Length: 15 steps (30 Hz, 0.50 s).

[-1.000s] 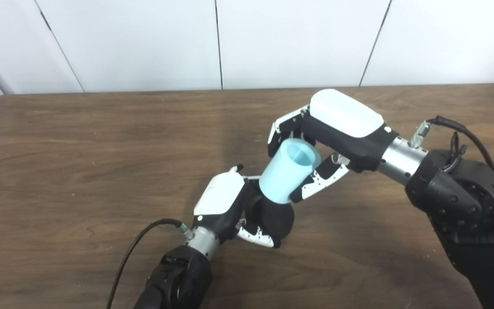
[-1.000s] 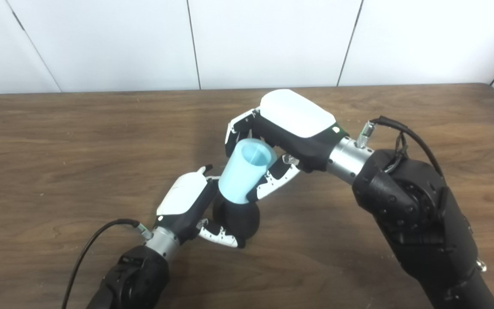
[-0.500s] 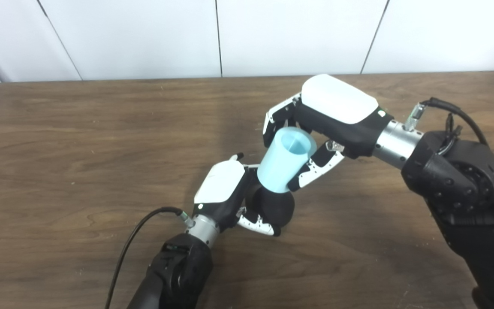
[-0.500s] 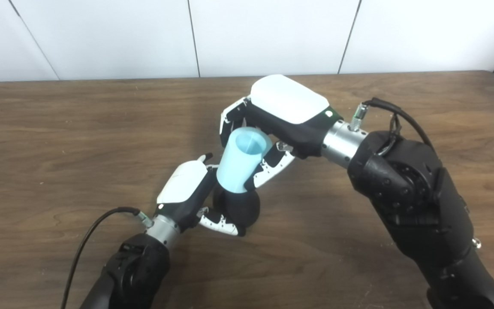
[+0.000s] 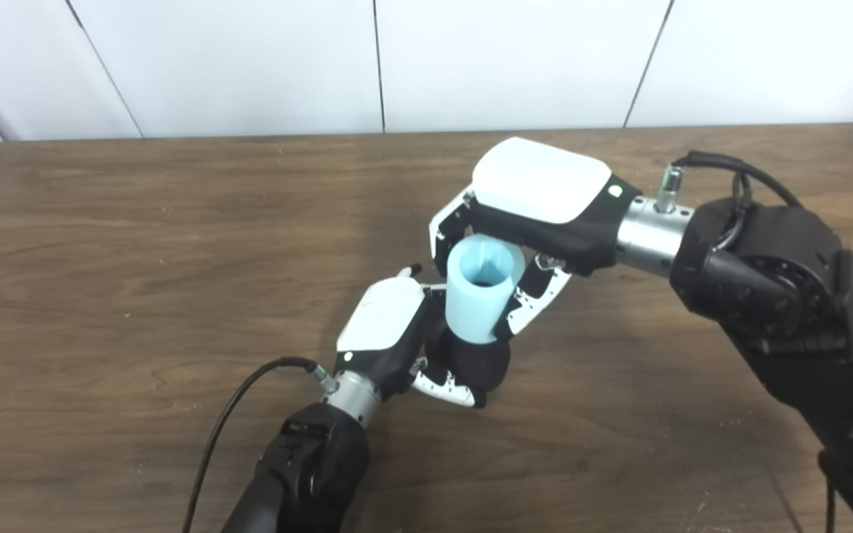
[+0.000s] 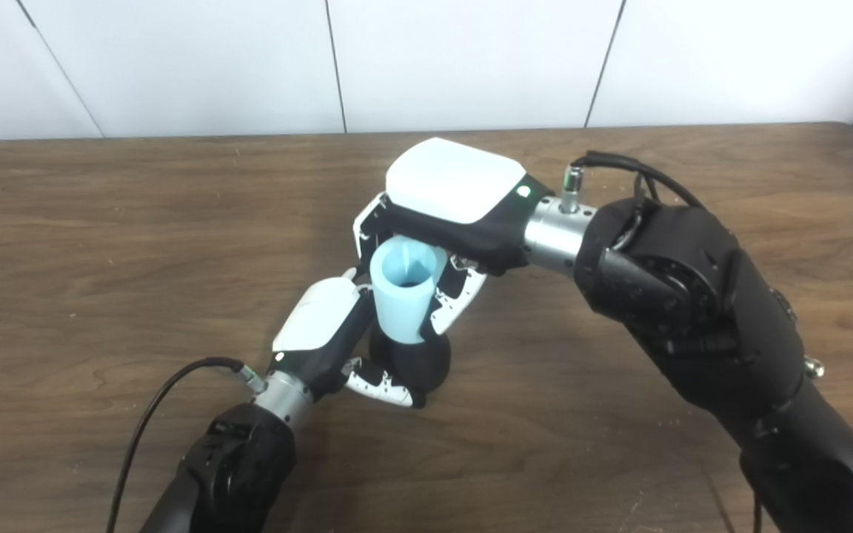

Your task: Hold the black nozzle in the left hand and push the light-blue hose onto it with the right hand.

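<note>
My left hand (image 5: 389,333) is shut around the black nozzle (image 5: 474,364), a rounded black piece standing on the wooden table (image 5: 101,244) near its middle. The light-blue hose (image 5: 480,289), a short open tube, stands nearly upright on top of the nozzle with its mouth facing up. My right hand (image 5: 526,203) is shut on the hose from behind and the right, fingers wrapped on both sides. The same grouping shows in the right eye view, with the hose (image 6: 403,291) over the nozzle (image 6: 412,361). The joint between hose and nozzle is partly hidden by fingers.
A black cable (image 5: 238,411) loops from my left wrist over the table toward the front edge. Another cable (image 5: 730,166) arcs above my right wrist. White wall panels (image 5: 375,66) stand behind the table's far edge.
My right hand has swung left and turned the hose from a rightward tilt to nearly upright over the nozzle. The left hand has kept its place. The camera shifted slightly earlier.
</note>
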Available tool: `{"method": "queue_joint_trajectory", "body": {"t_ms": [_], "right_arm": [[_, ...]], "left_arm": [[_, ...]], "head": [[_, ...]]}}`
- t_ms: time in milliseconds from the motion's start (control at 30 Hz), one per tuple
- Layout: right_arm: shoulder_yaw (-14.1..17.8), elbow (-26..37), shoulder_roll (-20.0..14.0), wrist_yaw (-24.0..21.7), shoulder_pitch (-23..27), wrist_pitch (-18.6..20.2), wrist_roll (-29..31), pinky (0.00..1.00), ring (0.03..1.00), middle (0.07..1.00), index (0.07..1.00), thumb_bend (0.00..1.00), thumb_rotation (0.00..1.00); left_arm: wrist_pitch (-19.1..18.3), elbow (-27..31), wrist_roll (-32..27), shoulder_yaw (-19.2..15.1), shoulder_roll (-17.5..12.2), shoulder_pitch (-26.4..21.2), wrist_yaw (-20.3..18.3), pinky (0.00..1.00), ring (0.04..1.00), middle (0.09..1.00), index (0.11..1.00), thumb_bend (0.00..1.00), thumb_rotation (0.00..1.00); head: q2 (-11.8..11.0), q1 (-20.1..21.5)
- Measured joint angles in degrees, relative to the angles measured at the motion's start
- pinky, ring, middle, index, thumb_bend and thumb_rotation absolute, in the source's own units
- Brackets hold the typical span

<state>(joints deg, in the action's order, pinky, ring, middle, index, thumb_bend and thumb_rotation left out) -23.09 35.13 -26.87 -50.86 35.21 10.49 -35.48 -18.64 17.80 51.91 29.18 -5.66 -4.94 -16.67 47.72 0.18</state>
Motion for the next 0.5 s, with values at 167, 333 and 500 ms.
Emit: {"method": "queue_joint_trajectory", "body": {"t_ms": [167, 333, 500], "right_arm": [[-0.9, -0.2, -0.3, -1.8, 1.6, -0.4, -0.4, 0.3, 0.417, 0.521, 0.525, 0.49, 0.0], [-0.9, -0.6, -0.3, -2.2, 1.7, -0.4, -0.4, 0.31, 0.415, 0.511, 0.513, 0.5, 0.0], [-0.4, -1.5, -0.2, -1.5, 1.1, -0.8, -0.4, 0.31, 0.424, 0.502, 0.497, 0.5, 0.0]], "left_arm": [[0.0, 0.0, 0.0, 0.1, 0.0, 0.0, 0.0, 1.0, 0.726, 0.527, 0.46, 0.52, 0.0], [0.0, 0.0, 0.0, 0.1, 0.0, 0.0, 0.0, 1.0, 0.729, 0.53, 0.458, 0.52, 0.0], [-0.2, 0.0, 0.0, 0.1, 0.0, 0.0, 0.0, 1.0, 0.728, 0.533, 0.456, 0.52, 0.0]], "head": [[0.1, -0.1], [0.0, -0.3], [-0.1, -0.2]]}}
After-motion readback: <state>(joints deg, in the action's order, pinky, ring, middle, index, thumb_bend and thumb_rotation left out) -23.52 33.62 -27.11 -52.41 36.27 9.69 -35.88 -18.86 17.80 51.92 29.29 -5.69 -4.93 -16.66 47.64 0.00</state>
